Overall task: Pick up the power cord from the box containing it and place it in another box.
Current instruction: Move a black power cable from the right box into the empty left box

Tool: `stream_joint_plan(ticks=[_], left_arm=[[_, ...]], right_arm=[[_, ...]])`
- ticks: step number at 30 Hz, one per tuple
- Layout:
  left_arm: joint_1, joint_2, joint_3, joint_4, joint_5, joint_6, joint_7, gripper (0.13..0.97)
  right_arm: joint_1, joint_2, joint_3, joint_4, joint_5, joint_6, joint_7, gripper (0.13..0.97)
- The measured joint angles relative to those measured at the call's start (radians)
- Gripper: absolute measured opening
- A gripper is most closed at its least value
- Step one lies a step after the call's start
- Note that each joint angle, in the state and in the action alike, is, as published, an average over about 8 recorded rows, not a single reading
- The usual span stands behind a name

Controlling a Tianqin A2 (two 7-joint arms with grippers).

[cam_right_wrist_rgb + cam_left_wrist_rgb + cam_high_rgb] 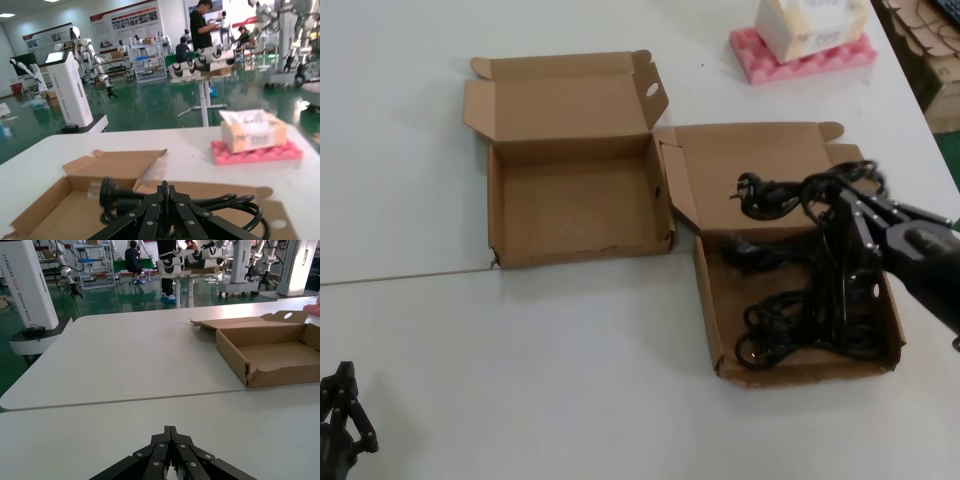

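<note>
My right gripper [832, 190] is shut on a black power cord [772, 206] and holds it up over the far part of the right brown box [711, 325]. The cord's plug [748, 185] hangs toward the left box. In the right wrist view the cord [165, 188] is pinched between the fingertips, with the plug [108, 192] beside them. Several more black cords [800, 330] lie looped in that box. The left brown box [575, 200] is open and empty, with a small tear at its front left corner [495, 262]. It also shows in the left wrist view [272, 357].
My left gripper [340, 395] is parked shut low over the table's near left corner, also seen in the left wrist view [170, 431]. A pink foam pad [800, 58] with a white carton on it lies at the far right. Stacked cardboard [925, 40] sits past the table's right edge.
</note>
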Motion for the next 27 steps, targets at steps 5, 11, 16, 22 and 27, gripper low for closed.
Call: stream_joint_plan(ticks=[5,11,16,22,27], left_arm=[[0.000,0.000,0.000,0.000,0.000,0.000,0.000,0.163],[0.000,0.000,0.000,0.000,0.000,0.000,0.000,0.163],[0.000,0.000,0.000,0.000,0.000,0.000,0.000,0.163],[0.000,0.000,0.000,0.000,0.000,0.000,0.000,0.163],[0.000,0.000,0.000,0.000,0.000,0.000,0.000,0.163]], right_arm=[[0.000,0.024,-0.030,0.014,0.011,0.042,0.000,0.162],[0.012,0.043,-0.067,0.036,0.031,0.084,0.000,0.161],[0.050,0.035,-0.115,0.044,0.044,0.099,0.000,0.161],[0.139,-0.032,-0.188,-0.018,0.053,0.089,0.000,0.161],[0.263,-0.137,-0.236,-0.165,0.049,0.068,0.000,0.161]])
